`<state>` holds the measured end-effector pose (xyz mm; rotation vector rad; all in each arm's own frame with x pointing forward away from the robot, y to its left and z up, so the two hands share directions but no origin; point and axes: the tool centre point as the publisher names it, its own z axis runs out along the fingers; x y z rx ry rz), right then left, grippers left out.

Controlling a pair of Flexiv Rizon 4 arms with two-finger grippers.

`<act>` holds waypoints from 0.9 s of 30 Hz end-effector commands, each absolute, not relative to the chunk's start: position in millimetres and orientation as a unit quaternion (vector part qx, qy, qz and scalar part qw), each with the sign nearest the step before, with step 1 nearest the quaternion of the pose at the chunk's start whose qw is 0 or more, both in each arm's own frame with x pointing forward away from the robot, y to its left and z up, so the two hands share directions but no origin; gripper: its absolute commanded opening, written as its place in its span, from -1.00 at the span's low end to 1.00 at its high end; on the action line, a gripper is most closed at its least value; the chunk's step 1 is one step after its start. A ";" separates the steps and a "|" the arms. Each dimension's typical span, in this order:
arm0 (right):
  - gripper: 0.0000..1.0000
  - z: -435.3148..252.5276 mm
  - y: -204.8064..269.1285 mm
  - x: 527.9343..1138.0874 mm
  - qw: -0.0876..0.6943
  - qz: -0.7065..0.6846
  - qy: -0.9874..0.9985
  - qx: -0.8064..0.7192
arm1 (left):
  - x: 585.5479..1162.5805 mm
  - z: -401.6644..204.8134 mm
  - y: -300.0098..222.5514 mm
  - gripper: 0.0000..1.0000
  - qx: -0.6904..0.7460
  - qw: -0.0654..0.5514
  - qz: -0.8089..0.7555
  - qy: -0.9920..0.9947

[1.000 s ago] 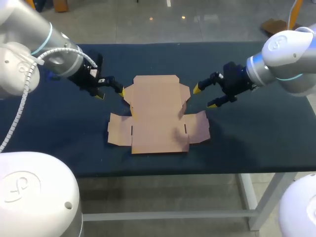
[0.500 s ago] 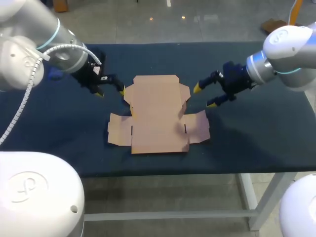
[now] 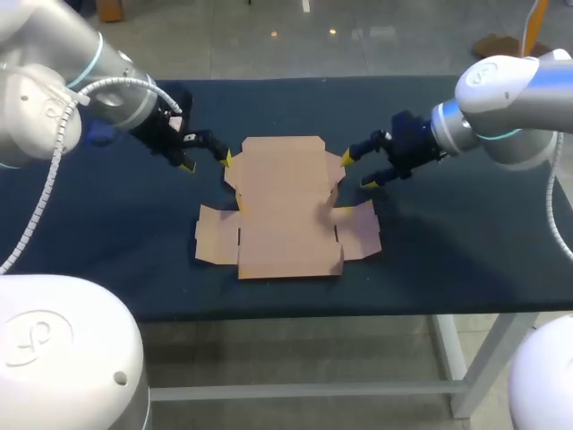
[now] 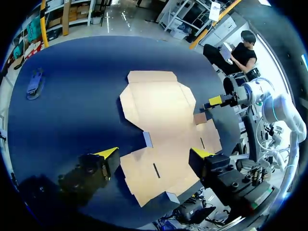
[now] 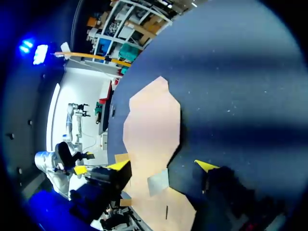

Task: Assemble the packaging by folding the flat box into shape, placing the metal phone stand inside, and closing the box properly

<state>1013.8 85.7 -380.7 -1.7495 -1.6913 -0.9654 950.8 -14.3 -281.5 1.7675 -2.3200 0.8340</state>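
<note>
One flat cardboard box [image 3: 286, 210] lies unfolded on our dark blue tabletop [image 3: 448, 255], about midway across it. Nearest to us is its wide panel [image 3: 288, 251], with the left flap [image 3: 215, 237] and the right flap [image 3: 360, 230] sticking out at its sides. Beyond that, the far panel [image 3: 285, 166] runs away from us, its corners cut at a slant.

Level with that far panel, our two arms come in from the sides. The left arm [image 3: 98, 81] reaches to the panel's left corner. The left jaws stand spread and pinch nothing. One yellow tip is well above the cardboard's edge and the other is over bare tabletop; the first one does not touch. In the left wrist view, part of the box shows below and between the spread fingers.

The right arm [image 3: 510, 98] does the same at the panel's right corner. The right jaws are likewise spread and hold nothing, with one tip close beside the cardboard and the other farther out over the tabletop. From the right wrist, the box lies ahead of the fingers.

Farthest off, past the left arm and well apart from the box, a small blue thing [image 4: 36, 82] rests on the tabletop; we cannot tell what it is.
</note>
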 end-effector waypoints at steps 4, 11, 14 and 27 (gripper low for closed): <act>0.47 -393.3 87.8 1030.5 0.276 -0.363 -0.617 -0.641 | 952.8 -283.4 -14.8 1.00 0.579 0.059 0.280 -0.763; 0.22 -398.7 94.2 1041.6 0.282 -0.368 -0.615 -0.638 | 955.3 -283.9 -14.6 1.00 0.573 0.068 0.294 -0.762; 0.12 -399.8 97.1 1045.4 0.284 -0.374 -0.614 -0.635 | 956.6 -283.7 -13.7 1.00 0.572 0.070 0.295 -0.762; 0.00 -406.2 108.0 1052.9 0.292 -0.379 -0.607 -0.634 | 954.8 -282.6 -9.9 1.00 0.573 0.073 0.300 -0.760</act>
